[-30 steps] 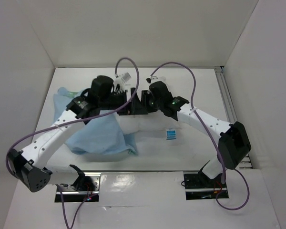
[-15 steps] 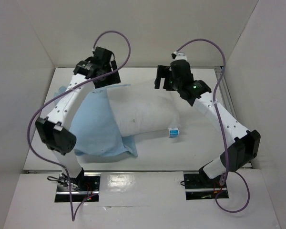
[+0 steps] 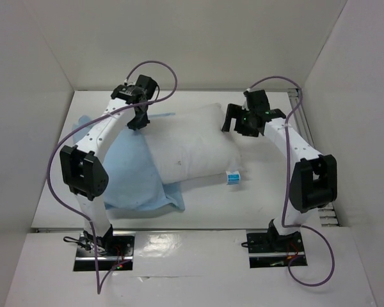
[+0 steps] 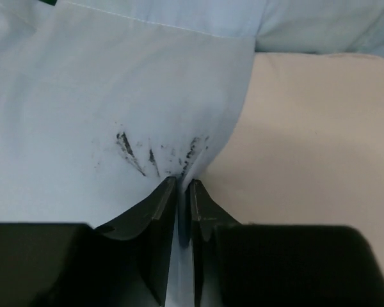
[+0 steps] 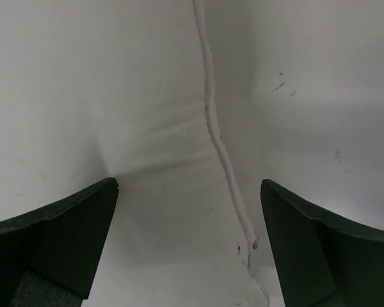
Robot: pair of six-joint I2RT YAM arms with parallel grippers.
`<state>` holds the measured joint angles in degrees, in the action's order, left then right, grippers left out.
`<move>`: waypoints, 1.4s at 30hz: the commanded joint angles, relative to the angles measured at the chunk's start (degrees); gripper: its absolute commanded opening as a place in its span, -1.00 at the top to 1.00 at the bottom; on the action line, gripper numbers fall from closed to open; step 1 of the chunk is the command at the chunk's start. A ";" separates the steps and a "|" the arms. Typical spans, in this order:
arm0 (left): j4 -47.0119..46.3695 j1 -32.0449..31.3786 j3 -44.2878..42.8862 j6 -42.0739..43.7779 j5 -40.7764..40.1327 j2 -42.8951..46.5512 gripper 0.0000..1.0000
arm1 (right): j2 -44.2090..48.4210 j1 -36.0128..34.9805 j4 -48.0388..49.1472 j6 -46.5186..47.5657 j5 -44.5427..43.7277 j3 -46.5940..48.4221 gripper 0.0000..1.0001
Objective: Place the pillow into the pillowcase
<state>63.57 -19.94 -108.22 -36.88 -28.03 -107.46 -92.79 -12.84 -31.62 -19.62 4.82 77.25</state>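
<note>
Desk [image 3: 262, 204], seen from above, with both wrist views. The pillow [image 3: 192, 144] lies at mid-desk. Its long axis runs roughly parallel to the far edge, and the right end sits slightly farther back. The pillowcase [image 3: 131, 182] spreads over the left half of the desk and covers the pillow's left end. The rest of the pillow is bare, as is its blue-and-white label [image 3: 232, 177] at the near-right corner.

The left gripper [image 4: 182, 185] sits at the pillow's far-left corner. Its jaws are almost closed, pinching a fold of the pale blue cloth beside the hem. The right gripper [image 3: 234, 123] hovers over the far-right corner with its jaws spread wide and holding nothing. The pillow's seam [image 5: 211, 121] runs between its fingers.

The exposed pillow extends rightward from the left gripper along the long axis. Drawing the case on would therefore probably mean pulling toward the right edge. The left arm is nearer the cloth and the right arm nearer the bare end.

One second ago both grippers were crowded together over the pillow's middle. Half a second ago they stood apart near the far edge. Each has since drawn in to its own far corner of the pillow.
</note>
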 commanded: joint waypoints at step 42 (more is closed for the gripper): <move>-26.66 -16.19 -30.55 -3.37 61.69 -8.82 1.00 | 22.38 -17.92 28.89 -24.06 4.77 -30.67 1.00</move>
<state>52.07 -35.27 -134.65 -36.51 22.59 -119.70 -75.26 -26.81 -7.75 -37.32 4.67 45.74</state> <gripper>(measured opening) 0.039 0.014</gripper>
